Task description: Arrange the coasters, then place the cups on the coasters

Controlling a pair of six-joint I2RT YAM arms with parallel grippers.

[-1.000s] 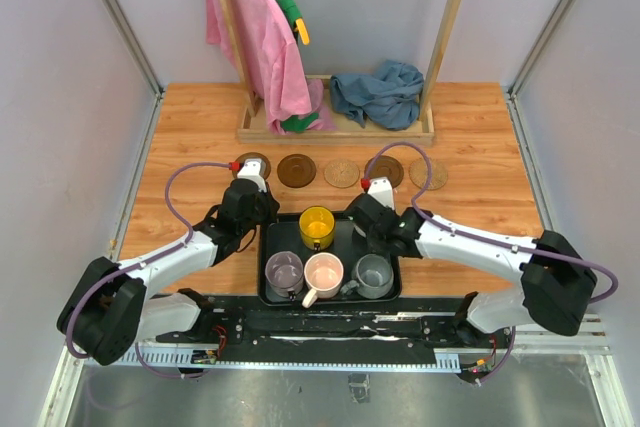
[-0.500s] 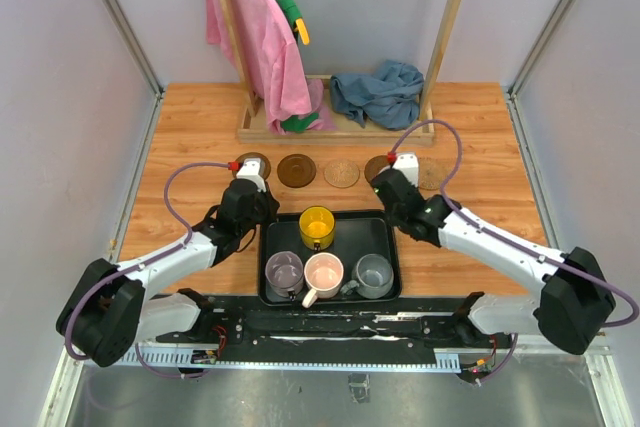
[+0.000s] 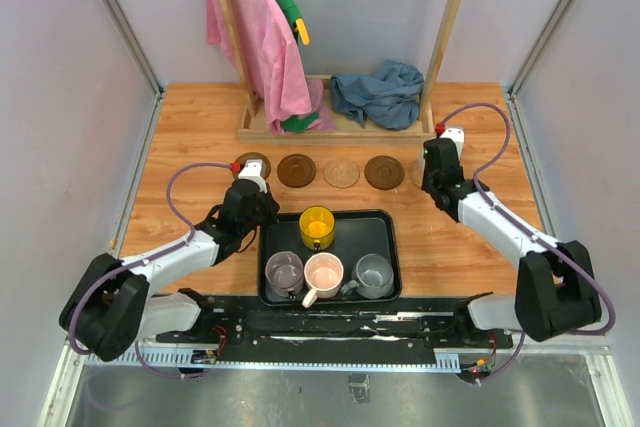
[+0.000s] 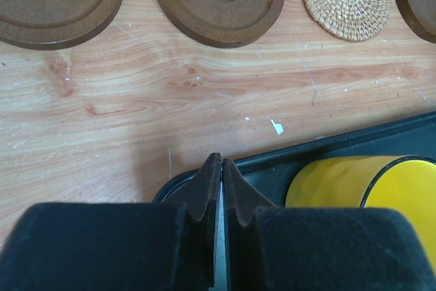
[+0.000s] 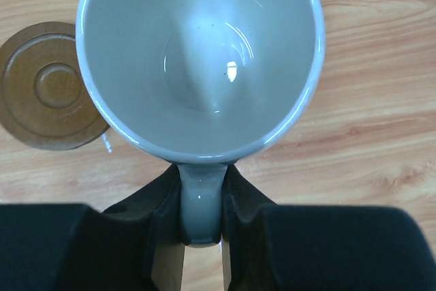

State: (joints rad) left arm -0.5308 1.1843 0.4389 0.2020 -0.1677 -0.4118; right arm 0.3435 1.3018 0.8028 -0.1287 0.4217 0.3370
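Brown coasters (image 3: pixel 296 170) (image 3: pixel 384 172) and a tan woven coaster (image 3: pixel 342 173) lie in a row beyond the black tray (image 3: pixel 389 247). A further brown coaster (image 3: pixel 250 160) at the left end is partly hidden by my left arm. Yellow (image 3: pixel 317 227), purple (image 3: pixel 284 272), pink (image 3: pixel 323 274) and grey (image 3: pixel 373 275) cups stand in the tray. My right gripper (image 5: pixel 201 192) is shut on the handle of the white cup (image 5: pixel 201 59) and holds it upright at the row's right end, next to a brown coaster (image 5: pixel 51 93). My left gripper (image 4: pixel 219 165) is shut and empty over the tray's far-left corner, beside the yellow cup (image 4: pixel 354 185).
A wooden clothes rack (image 3: pixel 340 132) with a pink garment (image 3: pixel 262 47) and a blue cloth (image 3: pixel 380 92) stands behind the coaster row. Grey walls close in both sides of the wooden table (image 3: pixel 190 127).
My right arm has carried the white cup out of the tray, up and to the right, as far as the right end of the coaster row. The left arm has not moved.
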